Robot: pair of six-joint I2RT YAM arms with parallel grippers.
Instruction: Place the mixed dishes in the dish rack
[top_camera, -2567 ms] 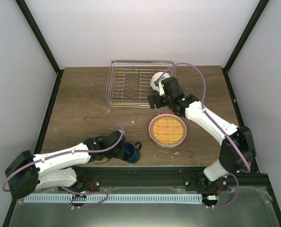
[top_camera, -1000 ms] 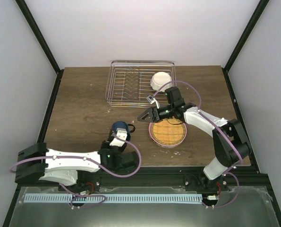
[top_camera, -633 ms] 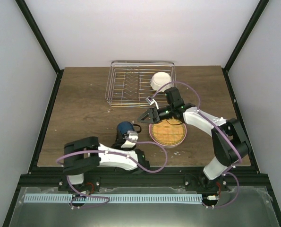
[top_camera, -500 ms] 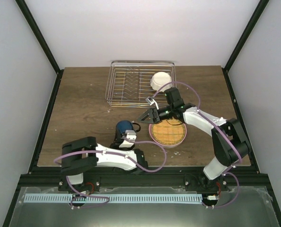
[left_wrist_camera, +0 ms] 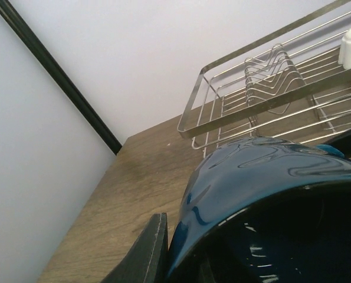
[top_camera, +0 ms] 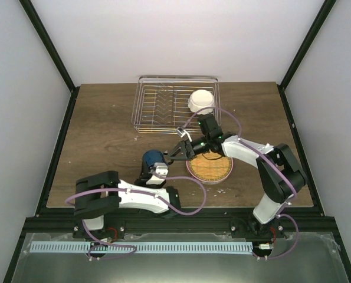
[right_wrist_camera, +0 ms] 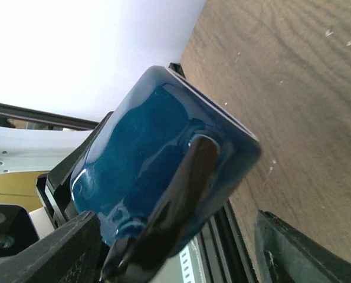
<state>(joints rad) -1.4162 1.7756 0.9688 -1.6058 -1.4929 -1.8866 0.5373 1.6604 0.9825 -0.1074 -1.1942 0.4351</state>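
This was a robotics lab test cell: a brown wood-grain tabletop (top_camera: 104,135) boxed in by plain white wall panels (top_camera: 175,35) and black metal frame posts (top_camera: 48,44), with a white-and-black left robot arm (top_camera: 140,197) and its right twin (top_camera: 246,147) bolted to a black base rail (top_camera: 210,220) at 6 o'clock.

Left gripper (top_camera: 152,169) grips dark blue mug (top_camera: 152,157). Right gripper (top_camera: 171,154), jaws apart, at the mug's right side. Yellow plate (top_camera: 209,166) with pink rim sits on table. White bowl (top_camera: 201,99) in rack (top_camera: 157,109), right end
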